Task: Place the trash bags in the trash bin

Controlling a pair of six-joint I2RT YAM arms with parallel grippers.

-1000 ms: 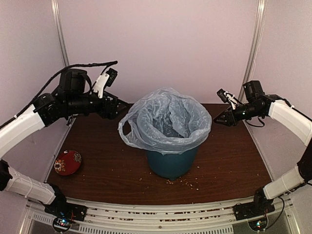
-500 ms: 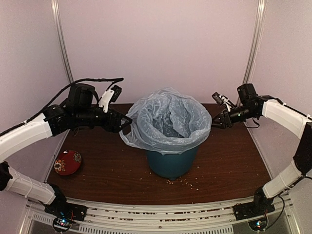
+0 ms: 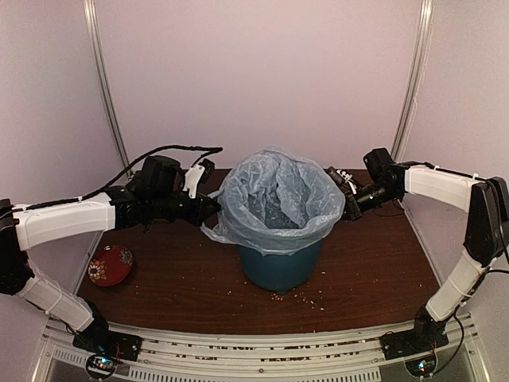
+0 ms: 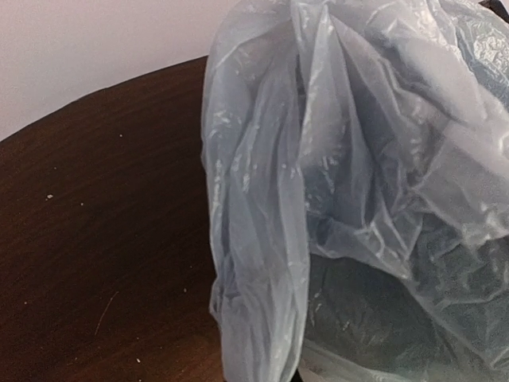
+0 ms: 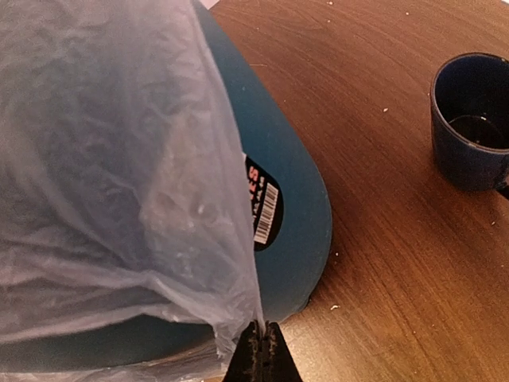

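The trash bin [image 3: 280, 267] is a teal round tub standing mid-table. The trash bag [image 3: 278, 197], pale blue-grey and crinkly, lines it, and its edge folds out over the rim. My left gripper [image 3: 211, 209] presses into the bag's left flap. In the left wrist view the bag [image 4: 334, 183] fills the right part of the frame and hides the fingers, and a fold runs down to where they sit. My right gripper [image 5: 261, 344] is shut on the bag [image 5: 119, 175] at its hanging right edge, beside the bin wall [image 5: 306, 199]. From above, the right gripper [image 3: 343, 191] meets the bag's right side.
A small dark blue mug [image 5: 471, 119] stands on the brown table [image 5: 398, 263] beyond the bin. At the table's left edge lies a red patterned bowl [image 3: 110, 264]. Crumbs [image 3: 299, 298] are scattered in front of the bin. Metal frame posts rise at both back corners.
Both arms swung inward from the sides to the bag's rim. Both grippers went from open to shut, and the bag's left flap is drawn in toward the left gripper.
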